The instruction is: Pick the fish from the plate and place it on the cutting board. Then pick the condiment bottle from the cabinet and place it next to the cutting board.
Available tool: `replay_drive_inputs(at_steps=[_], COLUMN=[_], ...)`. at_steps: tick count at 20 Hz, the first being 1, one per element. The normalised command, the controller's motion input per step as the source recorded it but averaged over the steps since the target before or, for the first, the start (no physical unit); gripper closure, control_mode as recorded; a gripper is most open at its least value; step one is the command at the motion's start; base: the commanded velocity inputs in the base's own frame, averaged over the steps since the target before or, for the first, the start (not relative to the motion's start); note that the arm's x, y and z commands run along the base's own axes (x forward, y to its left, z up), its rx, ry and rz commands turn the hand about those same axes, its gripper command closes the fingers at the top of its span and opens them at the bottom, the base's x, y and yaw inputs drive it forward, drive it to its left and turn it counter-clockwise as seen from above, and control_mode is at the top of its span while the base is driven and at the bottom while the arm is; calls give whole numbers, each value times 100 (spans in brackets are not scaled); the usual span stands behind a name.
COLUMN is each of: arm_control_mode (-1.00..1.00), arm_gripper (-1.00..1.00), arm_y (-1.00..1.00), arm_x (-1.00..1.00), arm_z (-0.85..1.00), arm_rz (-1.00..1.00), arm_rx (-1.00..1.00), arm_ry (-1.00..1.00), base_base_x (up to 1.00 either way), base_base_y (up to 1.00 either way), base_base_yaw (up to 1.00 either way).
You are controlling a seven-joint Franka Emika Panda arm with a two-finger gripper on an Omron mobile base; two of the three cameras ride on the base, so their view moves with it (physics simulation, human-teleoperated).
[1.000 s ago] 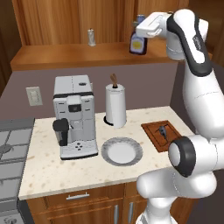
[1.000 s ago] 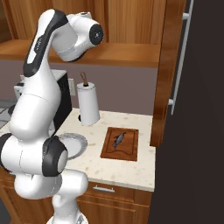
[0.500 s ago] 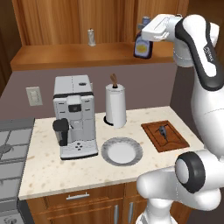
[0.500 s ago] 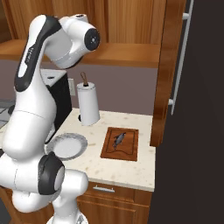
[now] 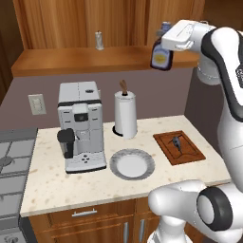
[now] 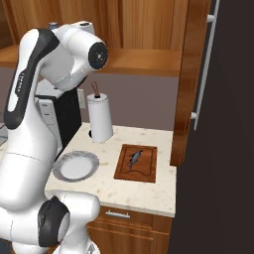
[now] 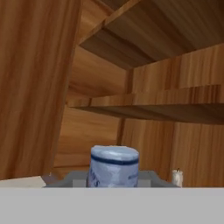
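The condiment bottle (image 5: 161, 56), dark brown with a white-and-yellow label, hangs tilted in front of the cabinet shelf (image 5: 71, 60). My gripper (image 5: 164, 44) is shut on its top. In the hand view the blue cap (image 7: 114, 165) sits close at the bottom, between the fingers. The small dark fish (image 5: 177, 142) (image 6: 135, 158) lies on the reddish cutting board (image 5: 191, 154) (image 6: 144, 171) at the right of the counter. Left of the board, the plate (image 5: 115, 163) (image 6: 60, 168) holds nothing.
A clear shaker (image 5: 98, 40) (image 7: 176, 176) stands on the shelf. On the counter are a coffee machine (image 5: 80, 126) and a paper towel roll (image 5: 126, 114). A stove (image 5: 12, 161) adjoins at left, and a tall wooden panel (image 6: 186, 84) closes off the right.
The hand has carried the bottle right and slightly downward, away from the shelf, and the arm's upper links have swung right. The fish, board and plate stay put.
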Motion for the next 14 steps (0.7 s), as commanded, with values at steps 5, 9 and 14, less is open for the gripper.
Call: replay_drive_inputs(at_steps=[5, 9, 14], arm_control_mode=[-100, -100, -100], arm_gripper=[100, 100, 100], arm_y=[0, 1, 1], arm_x=[-52, -47, -36], arm_z=[-6, -5, -3], arm_rz=[0, 0, 0], arm_rx=[5, 4, 2], arm_ry=[5, 5, 3], base_base_x=[0, 0, 0], base_base_y=[0, 0, 0], base_base_yaw=[0, 0, 0])
